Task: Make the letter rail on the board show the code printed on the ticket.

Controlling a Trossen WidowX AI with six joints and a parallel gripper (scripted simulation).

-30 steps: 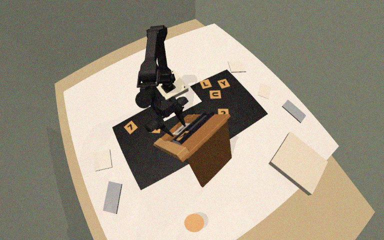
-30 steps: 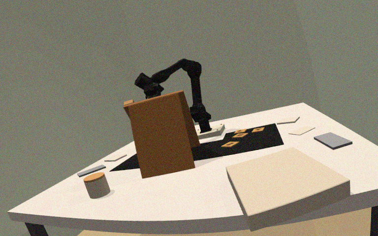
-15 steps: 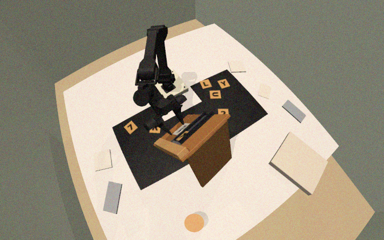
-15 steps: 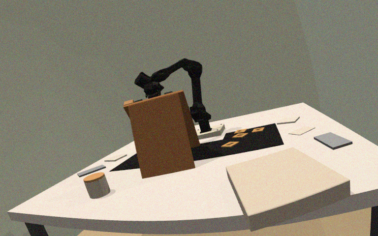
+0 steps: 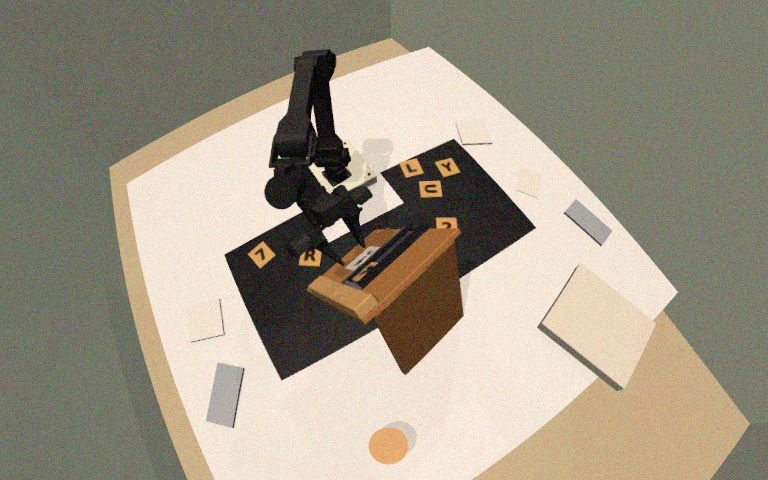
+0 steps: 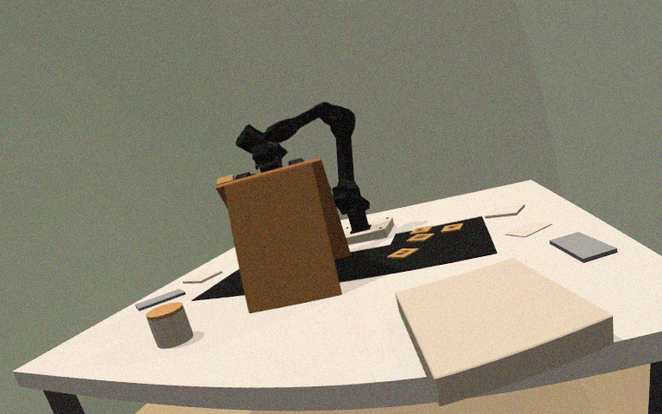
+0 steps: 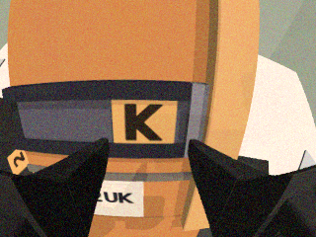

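Observation:
The board (image 5: 427,249) (image 6: 283,239) (image 7: 109,44) carries a dark rail (image 7: 64,123). A K tile (image 7: 144,121) sits upright in the rail near its right end, a narrow gap between it and the grey end stop (image 7: 197,118). The ticket (image 7: 135,207) below ends in "2UK"; a finger covers its left part. My gripper (image 5: 352,254) (image 7: 148,145) is open, its fingertips at the rail's lower edge, either side of the K tile, holding nothing. Loose tiles are 7 (image 5: 261,254), R (image 5: 309,256), L (image 5: 411,167), Y (image 5: 448,166), U (image 5: 430,188) and 2 (image 5: 446,223) (image 6: 402,253).
The loose tiles lie on a black mat (image 5: 498,220) (image 6: 468,248). A large beige block (image 5: 600,325) (image 6: 502,316) stands near the counter edge. A round canister (image 5: 387,445) (image 6: 171,329) stands behind the board. Grey slabs (image 5: 225,395) (image 6: 583,246) and thin pale plates lie around the mat.

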